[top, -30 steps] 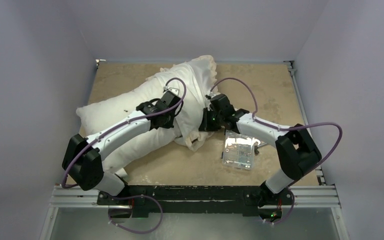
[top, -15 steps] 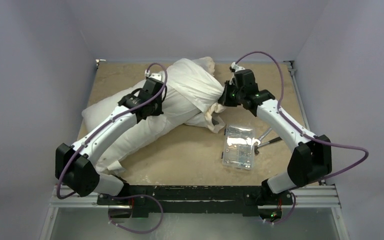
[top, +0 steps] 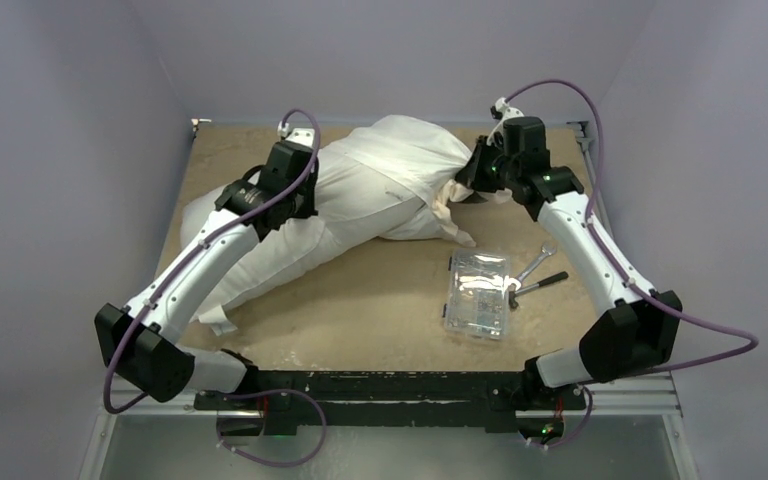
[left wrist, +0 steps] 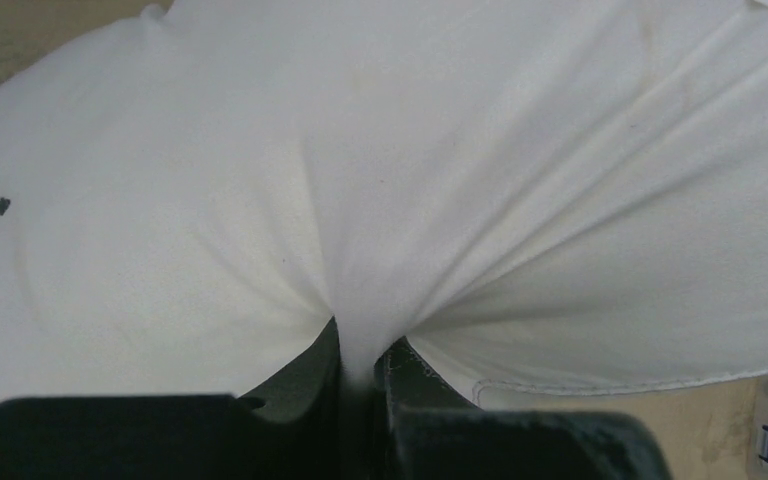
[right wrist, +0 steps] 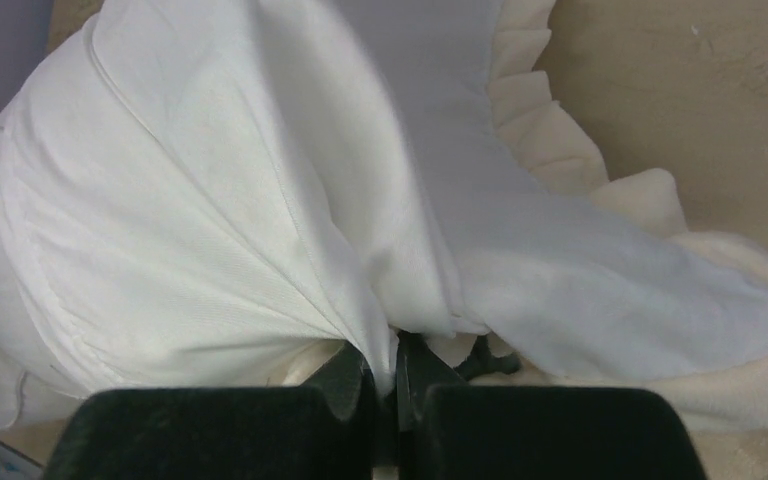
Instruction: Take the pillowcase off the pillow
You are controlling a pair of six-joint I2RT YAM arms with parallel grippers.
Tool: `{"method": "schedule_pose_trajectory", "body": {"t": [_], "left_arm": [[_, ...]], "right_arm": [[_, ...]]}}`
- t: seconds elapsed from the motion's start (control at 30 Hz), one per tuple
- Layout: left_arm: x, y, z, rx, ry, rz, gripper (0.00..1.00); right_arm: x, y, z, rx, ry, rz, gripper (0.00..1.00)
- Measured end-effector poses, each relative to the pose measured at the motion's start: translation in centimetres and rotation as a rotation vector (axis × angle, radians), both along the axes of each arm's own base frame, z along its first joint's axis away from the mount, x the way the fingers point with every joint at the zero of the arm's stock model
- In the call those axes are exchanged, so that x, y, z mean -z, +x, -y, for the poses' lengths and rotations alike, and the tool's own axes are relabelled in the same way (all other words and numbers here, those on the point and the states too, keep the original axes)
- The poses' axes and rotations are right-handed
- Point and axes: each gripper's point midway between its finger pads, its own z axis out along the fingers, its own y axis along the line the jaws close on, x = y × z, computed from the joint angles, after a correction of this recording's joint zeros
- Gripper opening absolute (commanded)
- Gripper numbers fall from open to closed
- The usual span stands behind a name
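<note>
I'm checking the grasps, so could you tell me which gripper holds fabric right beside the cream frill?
The right gripper, shut on the pillowcase next to its frill; the left gripper pinches the plain white pillow with no frill in view.

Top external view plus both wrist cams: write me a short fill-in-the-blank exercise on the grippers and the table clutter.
1. The right gripper is shut on the pillowcase, whose frill is ____ coloured.
2. The left gripper is ____ on white fabric.
3. The clear plastic box lies nearer the ____ arm.
Missing words: cream; shut; right.
</note>
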Motion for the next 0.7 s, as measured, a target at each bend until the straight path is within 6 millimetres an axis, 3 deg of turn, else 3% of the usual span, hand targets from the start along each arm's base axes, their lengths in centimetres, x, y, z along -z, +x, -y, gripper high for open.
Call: {"method": "schedule_pose_trajectory", "body": {"t": [0.13, 0.27, 0.37, 0.4, 0.47, 0.57, 0.7], "left_arm": [[1.8, -1.9, 0.6, 0.058, -0.056, -0.045, 0.00], [4.6, -4.5, 1.6, 0.124, -0.130, -0.126, 0.00], [6.1, -5.9, 2.4, 0.167, -0.173, -0.187, 0.00], [6.6, -6.4, 2.7, 0.184, -0.188, -0.209, 0.00], [7.1, -7.1, 3.2, 0.211, -0.212, -0.245, 0.13], [7.5, -7.9, 3.4, 0.232, -0.233, -0.282, 0.49], [6.4, -8.1, 3.3, 0.244, -0.237, -0.296, 0.72]], "right_arm": [[1.8, -2.7, 0.4, -0.024, 0.008, -0.033, 0.00], [5.7, -5.7, 1.2, -0.031, 0.006, -0.120, 0.05], [9.1, -7.9, 1.8, -0.024, 0.002, -0.199, 0.18], [10.2, -8.7, 2.1, -0.021, 0.000, -0.230, 0.29], [12.0, -10.2, 2.4, -0.018, 0.001, -0.280, 0.48], [13.3, -12.0, 3.1, -0.010, -0.013, -0.328, 0.68], [13.0, -12.7, 4.1, 0.007, -0.043, -0.331, 0.84]]}}
